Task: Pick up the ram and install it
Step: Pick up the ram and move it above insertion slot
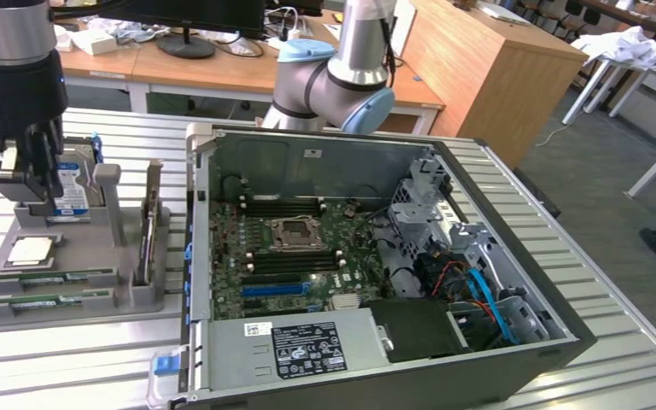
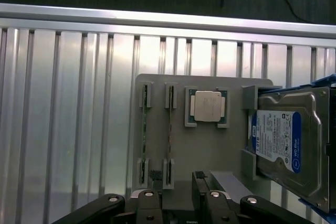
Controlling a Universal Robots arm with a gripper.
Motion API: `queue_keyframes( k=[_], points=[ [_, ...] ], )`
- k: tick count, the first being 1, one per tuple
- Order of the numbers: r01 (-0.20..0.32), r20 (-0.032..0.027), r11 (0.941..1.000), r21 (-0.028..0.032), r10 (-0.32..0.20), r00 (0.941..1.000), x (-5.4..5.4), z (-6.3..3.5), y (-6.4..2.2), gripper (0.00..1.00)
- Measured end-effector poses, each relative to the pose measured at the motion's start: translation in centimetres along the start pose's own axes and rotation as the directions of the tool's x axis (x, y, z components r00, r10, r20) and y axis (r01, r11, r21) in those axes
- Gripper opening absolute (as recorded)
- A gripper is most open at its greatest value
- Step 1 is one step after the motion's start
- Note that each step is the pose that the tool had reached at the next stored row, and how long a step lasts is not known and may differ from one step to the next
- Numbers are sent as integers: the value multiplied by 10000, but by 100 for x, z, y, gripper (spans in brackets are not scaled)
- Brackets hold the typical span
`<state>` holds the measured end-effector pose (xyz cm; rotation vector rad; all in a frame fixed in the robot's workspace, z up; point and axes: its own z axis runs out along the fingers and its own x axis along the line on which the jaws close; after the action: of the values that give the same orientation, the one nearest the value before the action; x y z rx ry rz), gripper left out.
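The gripper (image 1: 26,175) is seen raised above the grey holder (image 1: 134,297) at the exterior view's left, clear of everything kept on it; its jaws are partly open and nothing is held between them; in the wrist view two dark fingers (image 2: 155,178) are shown standing apart over the holder (image 2: 210,150). The ram (image 1: 55,278) is lodged untouched in the holder, in the groove just beside the processor chip (image 1: 32,249); a second green stick (image 1: 45,299) is laid parallel to it in the next groove, on the side away from the chip. In the wrist view the ram (image 2: 169,129) is seen edge-on, roughly in line with the gap between the fingers, with the second green stick (image 2: 144,132) on one side and the processor chip (image 2: 207,106) on the other; a hard drive (image 2: 278,140) is stood on edge in the holder beyond the chip. The open computer case (image 1: 556,346) is set on the slatted metal table (image 1: 78,367) to the exterior view's right of the holder; its motherboard (image 1: 248,256) is exposed
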<state>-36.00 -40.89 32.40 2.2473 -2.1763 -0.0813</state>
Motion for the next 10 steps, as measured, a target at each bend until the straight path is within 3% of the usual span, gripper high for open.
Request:
queue_keyframes(
  k=[10],
  points=[
    [2, 1, 10000, 1, -2, 10000, 2, 81, -4, 36]
  ],
)
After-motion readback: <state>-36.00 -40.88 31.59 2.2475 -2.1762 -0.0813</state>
